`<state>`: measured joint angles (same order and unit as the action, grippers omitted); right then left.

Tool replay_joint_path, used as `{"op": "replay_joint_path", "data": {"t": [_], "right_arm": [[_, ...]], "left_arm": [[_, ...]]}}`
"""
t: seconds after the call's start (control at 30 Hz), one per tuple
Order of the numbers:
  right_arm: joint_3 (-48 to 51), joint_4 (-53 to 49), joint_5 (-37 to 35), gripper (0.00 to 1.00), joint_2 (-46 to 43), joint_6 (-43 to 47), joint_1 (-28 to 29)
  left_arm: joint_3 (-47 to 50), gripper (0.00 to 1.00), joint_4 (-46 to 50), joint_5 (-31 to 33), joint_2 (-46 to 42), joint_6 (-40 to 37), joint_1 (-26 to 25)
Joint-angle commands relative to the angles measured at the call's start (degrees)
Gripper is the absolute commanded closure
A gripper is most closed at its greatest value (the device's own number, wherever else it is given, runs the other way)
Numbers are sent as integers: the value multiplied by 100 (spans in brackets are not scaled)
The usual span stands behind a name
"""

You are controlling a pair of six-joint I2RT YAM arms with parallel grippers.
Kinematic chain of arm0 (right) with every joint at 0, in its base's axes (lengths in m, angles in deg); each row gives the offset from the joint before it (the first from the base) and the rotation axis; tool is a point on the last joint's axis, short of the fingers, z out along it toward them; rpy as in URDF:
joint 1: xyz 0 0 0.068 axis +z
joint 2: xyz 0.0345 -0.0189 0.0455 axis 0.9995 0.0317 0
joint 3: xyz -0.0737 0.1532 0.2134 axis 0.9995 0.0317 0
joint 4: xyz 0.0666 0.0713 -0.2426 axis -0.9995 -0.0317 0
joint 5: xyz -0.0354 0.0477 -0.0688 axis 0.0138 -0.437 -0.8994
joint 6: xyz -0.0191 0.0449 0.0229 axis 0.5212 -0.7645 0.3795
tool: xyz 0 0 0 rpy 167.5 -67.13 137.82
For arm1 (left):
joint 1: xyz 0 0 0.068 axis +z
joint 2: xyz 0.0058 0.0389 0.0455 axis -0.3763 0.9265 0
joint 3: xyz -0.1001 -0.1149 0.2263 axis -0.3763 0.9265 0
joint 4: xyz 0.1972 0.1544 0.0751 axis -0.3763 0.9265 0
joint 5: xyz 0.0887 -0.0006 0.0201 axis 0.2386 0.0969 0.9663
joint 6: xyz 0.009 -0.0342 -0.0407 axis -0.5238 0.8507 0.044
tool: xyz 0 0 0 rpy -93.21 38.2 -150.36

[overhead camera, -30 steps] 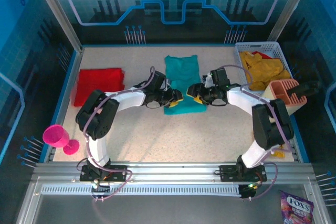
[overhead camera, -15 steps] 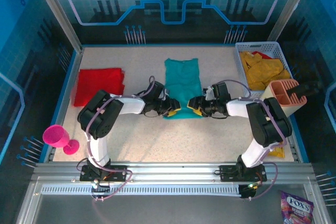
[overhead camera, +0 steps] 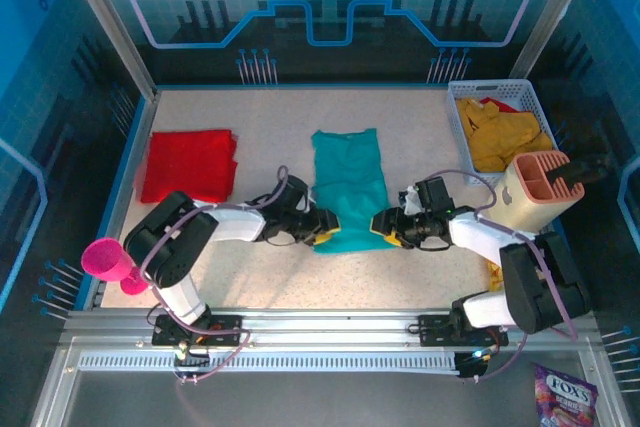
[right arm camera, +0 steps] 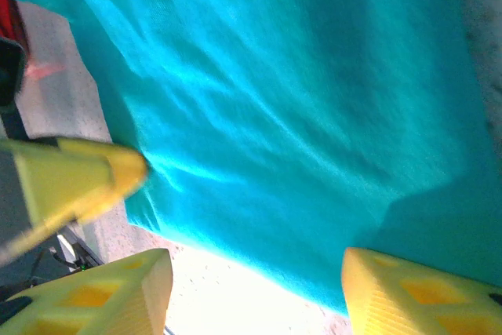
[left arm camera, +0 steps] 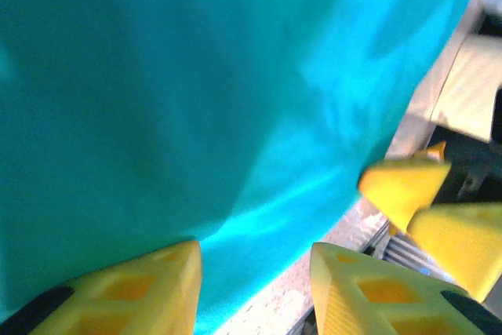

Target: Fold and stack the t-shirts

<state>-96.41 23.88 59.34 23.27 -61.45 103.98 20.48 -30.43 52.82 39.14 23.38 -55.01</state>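
Pile start: red shirt [overhead camera: 188, 165] lies folded at the left of the counter [overhead camera: 260, 277]; judged done.
Left gripper [overhead camera: 320, 235]: low at the teal shirt's near left corner, jaws apart, nothing held.
Centre: teal shirt [overhead camera: 348, 187] lies flat in a narrow strip, judged half folded and not yet stacked.
Right gripper [overhead camera: 388, 237]: at the near right corner, jaws wide, empty.
Basket [overhead camera: 455, 107]: yellow shirts [overhead camera: 498, 135] sit heaped and unfolded at the far right.
Remaining: most of the job, by this reading.
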Motion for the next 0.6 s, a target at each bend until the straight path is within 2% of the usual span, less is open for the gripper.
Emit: {"op": "replay_joint_path", "data": {"t": [0.0, 0.1, 0.2, 0.3, 0.47, 0.57], "right_arm": [[-127, -721, -153, 40, -109, 255, -36], [-260, -811, -124, 39, -20, 344, -41], [-276, -796, -145, 39, 24, 359, -51], [-348, -924, -134, 39, -55, 384, -76], [-482, -1145, -170, 39, -256, 437, -184], [-559, -1215, -166, 39, -216, 485, -232]], "left_arm": [[-626, 58, 872, -69, -248, -618, 672], [-1407, 57, 1459, -313, -146, -1116, 1143], [-1944, 58, 1539, -484, 76, -1213, 1351], [-2298, 59, 1671, -642, 246, -1239, 1366], [-2030, 59, 1318, -703, 36, -938, 1268], [-1942, 59, 989, -866, 233, -751, 1061]]}}
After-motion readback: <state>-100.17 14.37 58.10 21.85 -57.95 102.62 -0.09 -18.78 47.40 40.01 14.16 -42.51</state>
